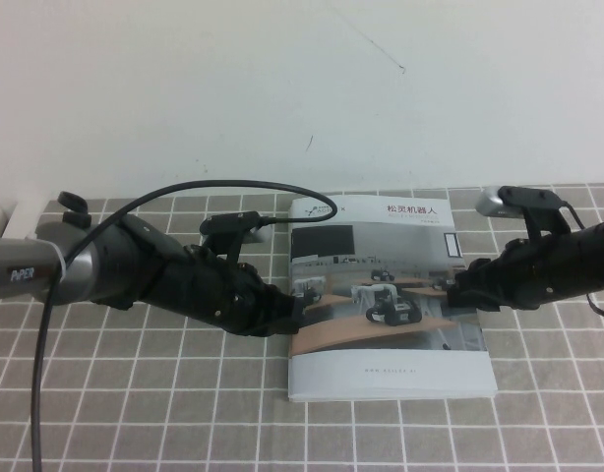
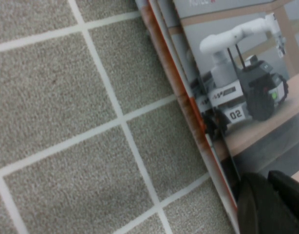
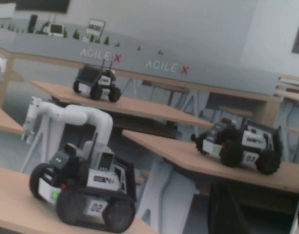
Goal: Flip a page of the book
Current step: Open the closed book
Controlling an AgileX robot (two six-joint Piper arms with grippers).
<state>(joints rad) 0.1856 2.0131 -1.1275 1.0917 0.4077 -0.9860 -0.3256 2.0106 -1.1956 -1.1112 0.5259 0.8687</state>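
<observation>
The book [image 1: 391,379] lies closed and flat on the tiled mat, title side away from me. The page [image 1: 381,251], its glossy cover leaf with the robot photo, lies on top. My left gripper [image 1: 300,300] is at the book's left edge, about halfway along. In the left wrist view its dark fingers [image 2: 266,204] sit close together, touching the cover [image 2: 247,73] just beside the stacked page edges. My right gripper [image 1: 457,285] rests low at the cover's right side. The right wrist view is filled by the cover photo [image 3: 154,112], with a dark part of the gripper [image 3: 232,209] on it.
A grey mat with white grid lines [image 1: 135,393] covers the table. A white wall rises right behind the book. A black cable [image 1: 46,324] loops over the left arm. A small black part of the left arm shows at the far left of the mat.
</observation>
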